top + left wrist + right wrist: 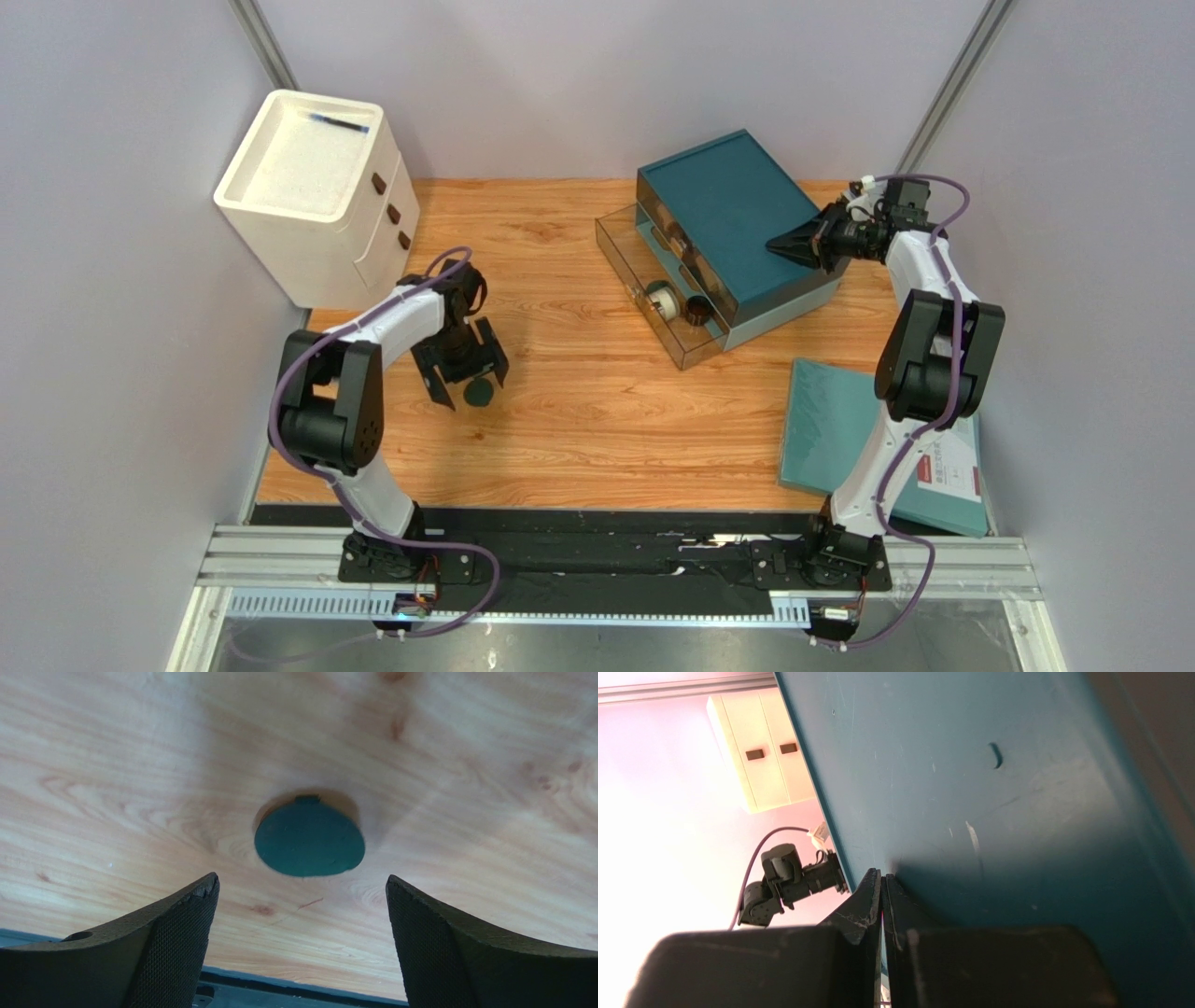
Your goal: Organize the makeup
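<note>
the left hand [466, 373] hangs low over the surface [603, 420] near its left edge, the two fingers wide apart and holding nothing. a dark green round disc [309, 838] lies flat on the wood just under it, between the fingers and apart from both. the right hand [882, 882] is near the far right corner, fingers pressed together around nothing, tips at the top of the teal drawer box [990, 798]. a clear drawer [624, 252] stands pulled out, with a dark round jar [655, 297] inside.
</note>
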